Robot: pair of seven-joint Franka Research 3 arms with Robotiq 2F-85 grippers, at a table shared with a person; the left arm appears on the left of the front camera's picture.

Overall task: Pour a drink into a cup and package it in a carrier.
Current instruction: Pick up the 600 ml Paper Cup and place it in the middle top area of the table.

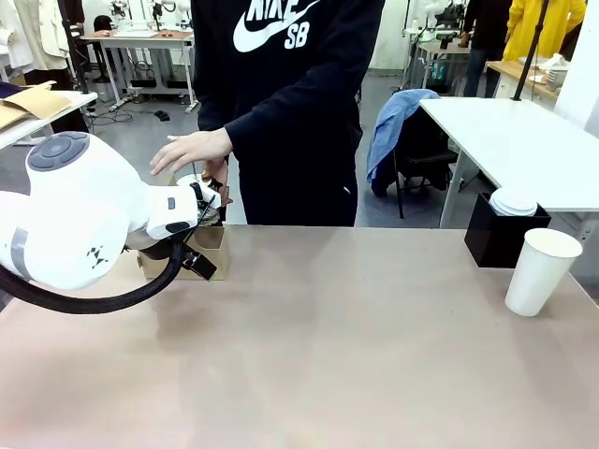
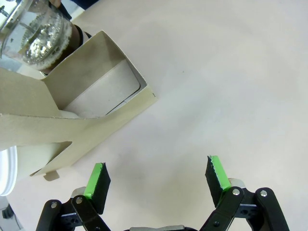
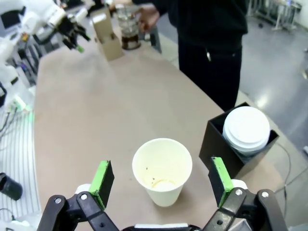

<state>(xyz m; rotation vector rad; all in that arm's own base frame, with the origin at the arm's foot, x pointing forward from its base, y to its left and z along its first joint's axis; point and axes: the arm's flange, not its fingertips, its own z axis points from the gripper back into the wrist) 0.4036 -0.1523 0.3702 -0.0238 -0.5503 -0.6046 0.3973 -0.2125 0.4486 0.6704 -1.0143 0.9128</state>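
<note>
While the left hand (image 2: 158,175) hangs open over bare desk (image 2: 216,72) just beside the carrier (image 2: 96,96), pads spread wide and gripping nothing, the right hand (image 3: 161,175) is open too. Its 2 pads stand apart on either side of the cup (image 3: 162,168) below, touching nothing.

The cup stands upright near the desk's right edge, toward the far right corner, just beside a black box (image 3: 226,144) that holds a stack of white lids (image 3: 246,127). The right wrist view looks down into the cup: a pale inner wall with a few brown flecks near the bottom. The front view gives its plain white outside.

The carrier sits by the far edge near the left corner. The left wrist view shows 1 compartment with a bare cardboard floor, and a glass carafe (image 2: 36,33) close behind the carrier. In the right wrist view the drink (image 3: 129,42) shows dark brown in the carafe's lower part. In the front view the person's hand (image 1: 192,150) is above that spot.
</note>
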